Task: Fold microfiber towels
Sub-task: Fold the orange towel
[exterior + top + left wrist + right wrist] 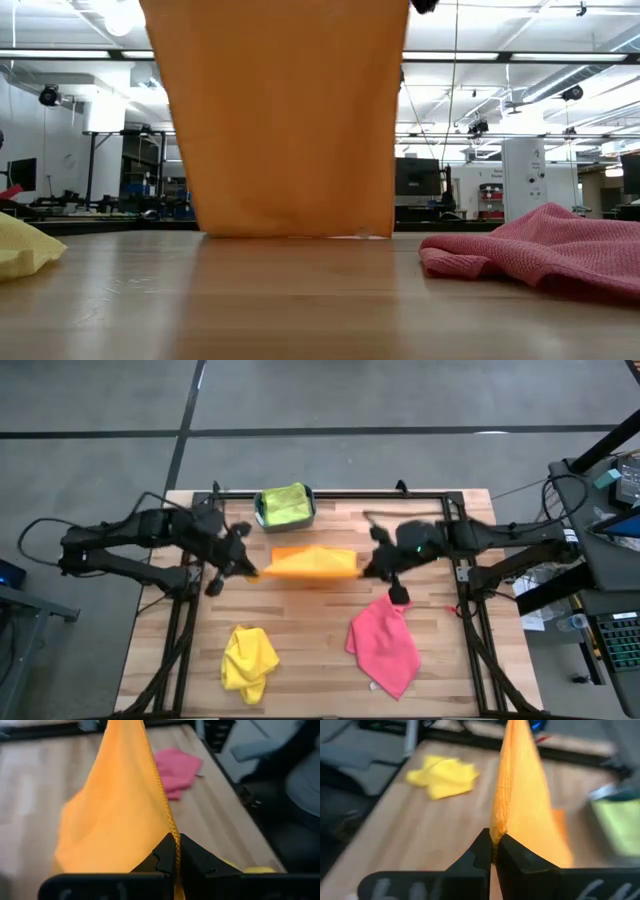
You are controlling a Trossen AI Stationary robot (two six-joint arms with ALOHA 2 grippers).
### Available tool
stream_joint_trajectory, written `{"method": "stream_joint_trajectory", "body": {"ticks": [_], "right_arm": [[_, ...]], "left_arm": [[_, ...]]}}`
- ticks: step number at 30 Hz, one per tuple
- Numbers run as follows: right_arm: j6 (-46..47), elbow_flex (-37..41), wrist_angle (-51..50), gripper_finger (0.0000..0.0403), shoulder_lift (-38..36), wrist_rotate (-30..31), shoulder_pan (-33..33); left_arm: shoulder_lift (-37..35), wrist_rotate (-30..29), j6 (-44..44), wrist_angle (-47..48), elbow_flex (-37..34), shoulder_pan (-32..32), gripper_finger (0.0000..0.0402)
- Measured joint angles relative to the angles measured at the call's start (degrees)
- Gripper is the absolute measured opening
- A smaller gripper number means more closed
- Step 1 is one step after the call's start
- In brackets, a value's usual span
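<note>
Wooden table [310,630] fills the middle of the high view. At its centre the orange towel [312,563] is held up, pinched at one corner by the closed left gripper [249,570], at the other by the closed right gripper [366,568]. Lower right lies the pink towel [385,644], lower left the yellow towel [249,660].

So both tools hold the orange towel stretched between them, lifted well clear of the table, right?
Not clear. The left tool and right tool do hold the orange towel stretched between them, but the low view shows its bottom edge reaching the table.
</note>
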State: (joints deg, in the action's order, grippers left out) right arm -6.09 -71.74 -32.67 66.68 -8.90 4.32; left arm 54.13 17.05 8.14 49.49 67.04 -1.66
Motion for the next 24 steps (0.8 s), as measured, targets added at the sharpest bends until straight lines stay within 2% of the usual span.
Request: {"method": "stream_joint_trajectory", "body": {"ticks": [5,12,18,24], "right_arm": [[5.8,4.8,2.2,0.0008,3.0,-0.1,6.1],[14.0,10.2,9.2,0.0008,8.0,-0.1,11.7],[19.3,12.4,11.2,0.0008,12.2,0.0,12.0],[19.8,14.5,14.1,0.0008,16.5,-0.1,10.1]], "left_arm": [[4.3,-0.1,-4.2,-5.0,-4.1,7.9,0.0000],[12.8,-0.2,-9.8,-11.8,-6.9,15.1,0.0000],[20.9,-0.2,-14.1,-13.4,-8.6,17.1,0.0000],[29.2,-0.3,-15.8,-12.9,-10.6,17.1,0.0000]]}}
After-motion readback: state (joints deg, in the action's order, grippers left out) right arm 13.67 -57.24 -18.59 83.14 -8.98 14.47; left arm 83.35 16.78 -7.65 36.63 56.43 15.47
